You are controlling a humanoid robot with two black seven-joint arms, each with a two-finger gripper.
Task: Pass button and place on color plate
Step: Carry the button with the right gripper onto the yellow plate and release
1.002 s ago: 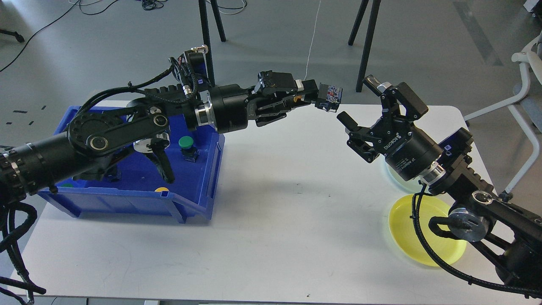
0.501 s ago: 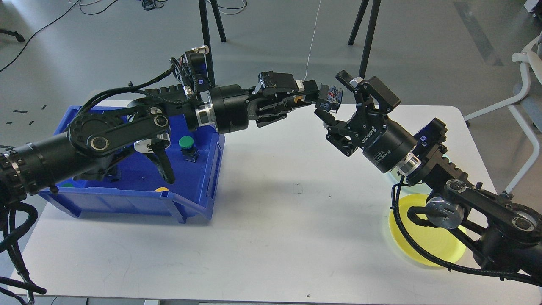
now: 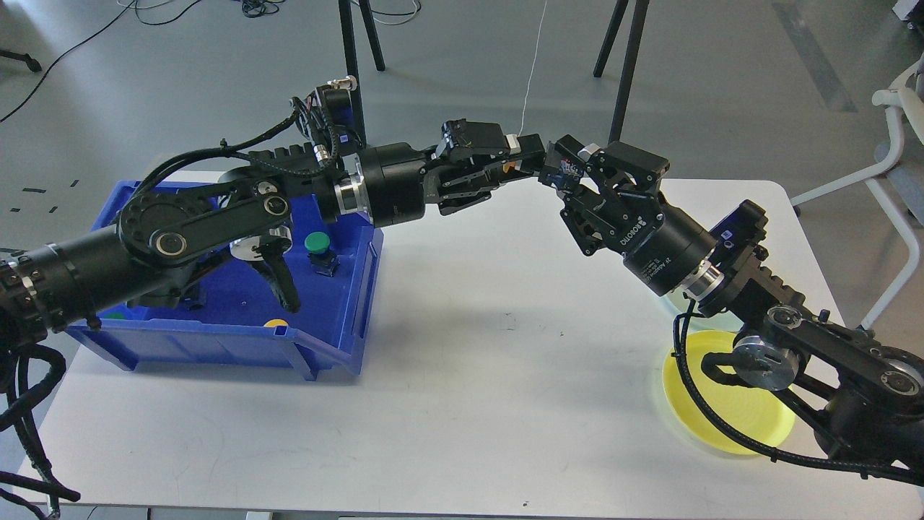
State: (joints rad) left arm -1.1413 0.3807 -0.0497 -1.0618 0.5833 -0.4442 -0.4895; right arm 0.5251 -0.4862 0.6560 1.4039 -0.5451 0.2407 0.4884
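My left gripper (image 3: 540,160) reaches right above the table's far edge and is shut on a button (image 3: 565,167) with a dark body; a bit of yellow shows between its fingers. My right gripper (image 3: 567,170) comes in from the right, and its fingers are closed around the free end of the same button. Both grippers hold it in the air. The yellow plate (image 3: 711,426) lies at the table's front right, partly under my right arm. A sliver of a pale plate (image 3: 675,305) shows behind that arm.
A blue bin (image 3: 339,339) stands on the left of the white table (image 3: 469,375), with a green button (image 3: 317,245) and a yellow one (image 3: 276,323) inside. Tripod legs stand beyond the far edge. A white chair is at the far right.
My right gripper has moved left from above the plates to the button, and its fingers have closed on it. My left gripper has stayed in place with the button.
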